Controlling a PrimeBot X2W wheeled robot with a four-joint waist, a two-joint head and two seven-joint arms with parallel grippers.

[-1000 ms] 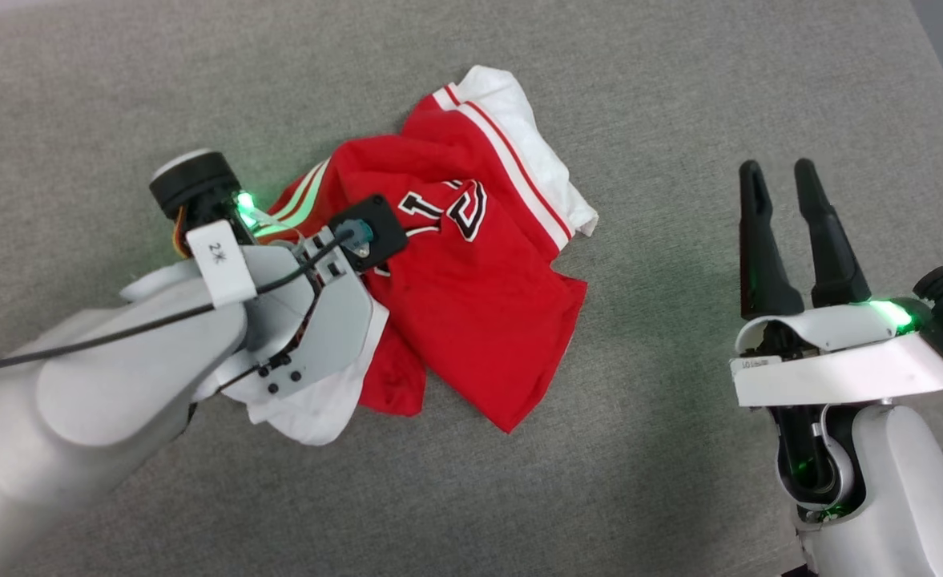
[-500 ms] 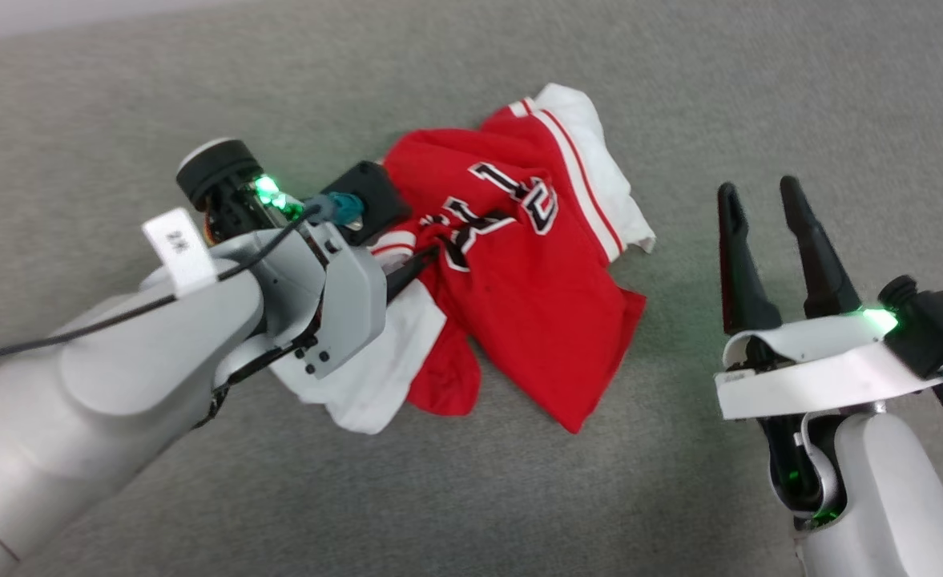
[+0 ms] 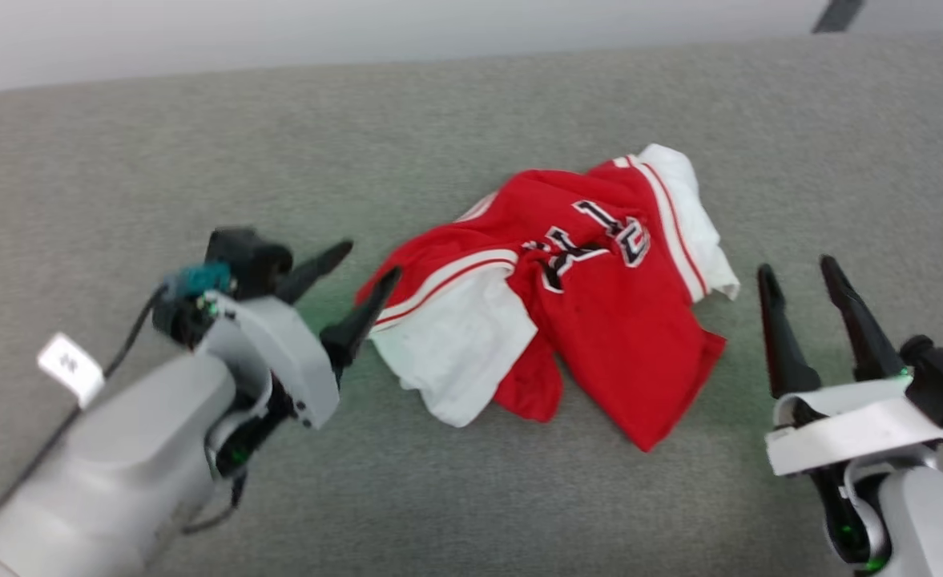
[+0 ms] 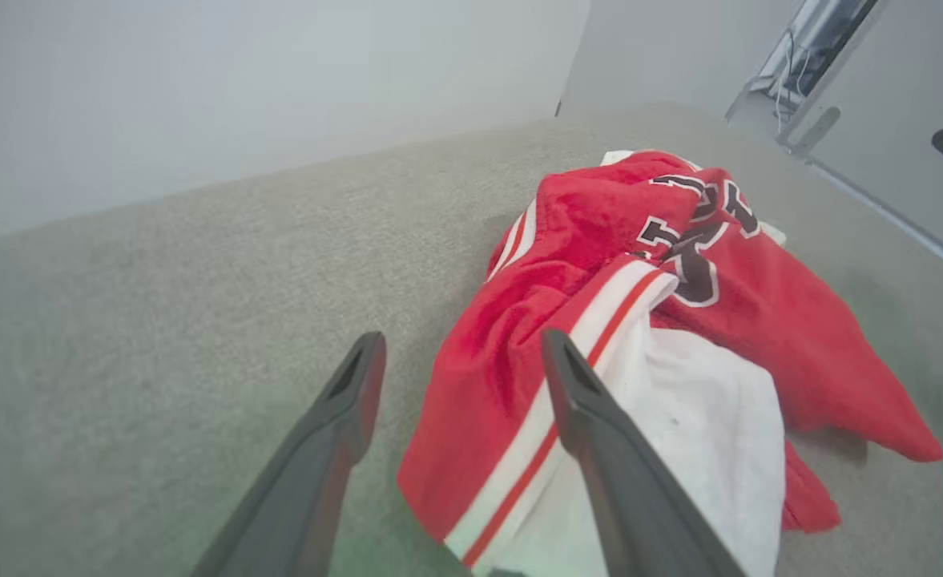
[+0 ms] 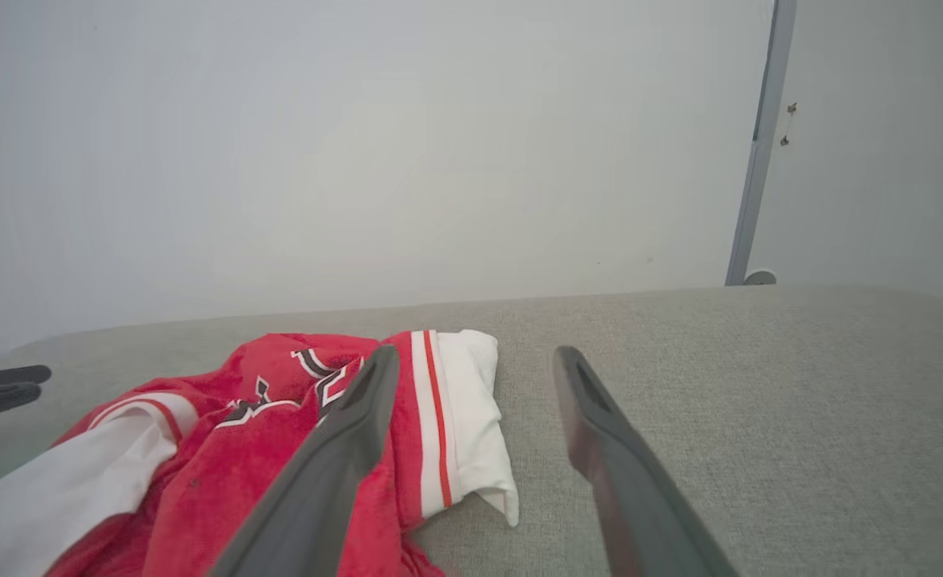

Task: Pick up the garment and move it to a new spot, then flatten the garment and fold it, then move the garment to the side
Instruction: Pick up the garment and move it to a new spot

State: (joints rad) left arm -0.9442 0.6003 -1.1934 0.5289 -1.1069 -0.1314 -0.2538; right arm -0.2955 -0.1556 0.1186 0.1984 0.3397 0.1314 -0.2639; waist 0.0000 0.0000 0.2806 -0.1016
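One garment, crumpled, lying between my two grippers. My left gripper: jaws apart, empty, tips just beside it. My right gripper: jaws apart, empty, near it.

Left gripper, fingers spread wide and empty, points at the garment's left edge. Right gripper, fingers parted, hovers just right of it.
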